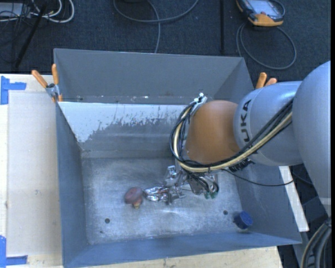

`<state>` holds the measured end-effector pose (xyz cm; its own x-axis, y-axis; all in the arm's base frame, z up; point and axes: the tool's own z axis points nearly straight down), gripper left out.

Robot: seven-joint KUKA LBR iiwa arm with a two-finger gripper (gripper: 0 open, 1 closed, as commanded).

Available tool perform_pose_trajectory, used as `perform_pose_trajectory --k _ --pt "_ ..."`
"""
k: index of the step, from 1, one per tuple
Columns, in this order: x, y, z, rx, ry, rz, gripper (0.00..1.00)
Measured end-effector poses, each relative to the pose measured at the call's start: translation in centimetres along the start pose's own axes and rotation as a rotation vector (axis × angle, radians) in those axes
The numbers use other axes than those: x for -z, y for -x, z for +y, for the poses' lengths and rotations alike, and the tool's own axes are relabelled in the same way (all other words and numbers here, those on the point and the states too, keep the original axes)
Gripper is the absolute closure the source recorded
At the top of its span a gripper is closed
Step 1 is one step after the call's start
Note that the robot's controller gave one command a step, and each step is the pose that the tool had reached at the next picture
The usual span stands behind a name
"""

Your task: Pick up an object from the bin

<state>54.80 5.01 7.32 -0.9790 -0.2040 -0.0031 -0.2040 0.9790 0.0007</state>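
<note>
Grey metal bin [109, 124], floor: one small rounded brown-mauve lump [133, 196], left of centre, lying just beside the claw [164, 193] on the view's left, apart from it. Claw low over the floor's middle; whether spread or pressed together cannot be told. One small blue object [244, 220] in the near right corner, well apart from both.

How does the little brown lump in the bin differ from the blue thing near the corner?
The brown lump is dull reddish-brown and rounded; the blue thing is bright blue. The brown lump lies mid-floor, close to the gripper; the blue thing sits by the right wall, farther off. Both are small and lie loose on the bin floor.
</note>
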Motion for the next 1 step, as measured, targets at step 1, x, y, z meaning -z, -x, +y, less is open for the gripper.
perform_pose_trajectory --k 1 --pt "14.24 -2.22 0.33 0.186 -0.001 -0.004 1.00"
